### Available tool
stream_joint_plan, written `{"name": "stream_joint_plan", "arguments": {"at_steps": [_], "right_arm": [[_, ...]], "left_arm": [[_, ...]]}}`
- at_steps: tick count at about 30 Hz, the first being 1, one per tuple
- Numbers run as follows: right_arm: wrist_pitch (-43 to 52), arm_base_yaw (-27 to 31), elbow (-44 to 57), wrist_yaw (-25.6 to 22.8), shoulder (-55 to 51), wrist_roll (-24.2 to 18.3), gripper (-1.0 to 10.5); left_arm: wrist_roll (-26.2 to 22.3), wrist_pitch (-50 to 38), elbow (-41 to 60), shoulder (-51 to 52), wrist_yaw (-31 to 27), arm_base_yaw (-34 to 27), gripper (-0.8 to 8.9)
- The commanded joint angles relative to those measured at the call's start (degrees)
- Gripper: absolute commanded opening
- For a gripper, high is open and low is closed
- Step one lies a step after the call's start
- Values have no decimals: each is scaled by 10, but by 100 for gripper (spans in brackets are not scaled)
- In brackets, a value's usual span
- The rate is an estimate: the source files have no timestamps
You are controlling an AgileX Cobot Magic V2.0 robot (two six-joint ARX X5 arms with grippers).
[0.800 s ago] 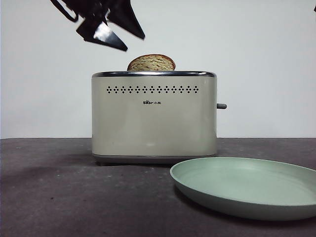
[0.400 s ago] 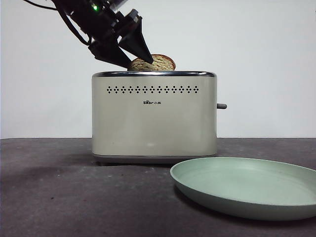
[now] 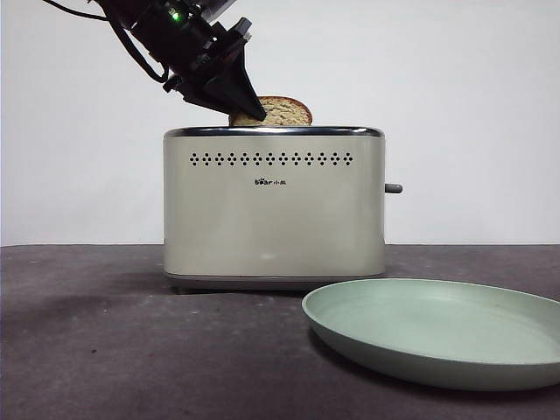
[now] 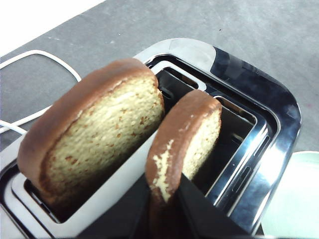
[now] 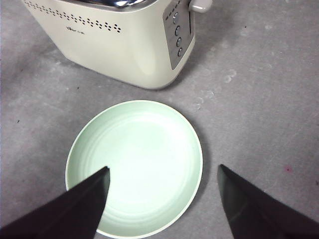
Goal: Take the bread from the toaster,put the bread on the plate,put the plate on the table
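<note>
I have the left gripper [image 4: 164, 199] at the toaster [image 3: 273, 206] top, its jaws straddling the edge of one bread [image 4: 182, 137] slice and pinching it, since only the dome clears the slot. A second slice [image 4: 92, 137] stands in the neighbouring slot, untouched. The right gripper [image 5: 162, 199] hovers with jaws spread wide above the plate [image 5: 134, 167], which lies empty on the tabletop [image 3: 131, 350] just beside the toaster, ready to receive the slice.
</note>
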State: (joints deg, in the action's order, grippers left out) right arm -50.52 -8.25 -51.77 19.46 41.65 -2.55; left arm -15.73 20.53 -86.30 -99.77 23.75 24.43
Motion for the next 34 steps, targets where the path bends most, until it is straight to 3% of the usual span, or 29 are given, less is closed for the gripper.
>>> {"name": "stream_joint_plan", "arguments": {"at_steps": [1, 13, 19, 28, 34], "right_arm": [[3, -2, -8, 0, 2, 7, 348], [9, -2, -8, 0, 22, 7, 347], [12, -2, -8, 0, 89, 9, 323], [41, -2, -6, -3, 238, 9, 323], [75, -2, -6, -4, 335, 8, 305]], "left_arm": [[2, -4, -21, -7, -2, 3, 3], [4, 10, -43, 130, -2, 3, 3], [47, 80, -43, 236, -2, 3, 3], [49, 226, -41, 326, -3, 3, 4], [50, 270, -17, 360, -17, 3, 4]]}}
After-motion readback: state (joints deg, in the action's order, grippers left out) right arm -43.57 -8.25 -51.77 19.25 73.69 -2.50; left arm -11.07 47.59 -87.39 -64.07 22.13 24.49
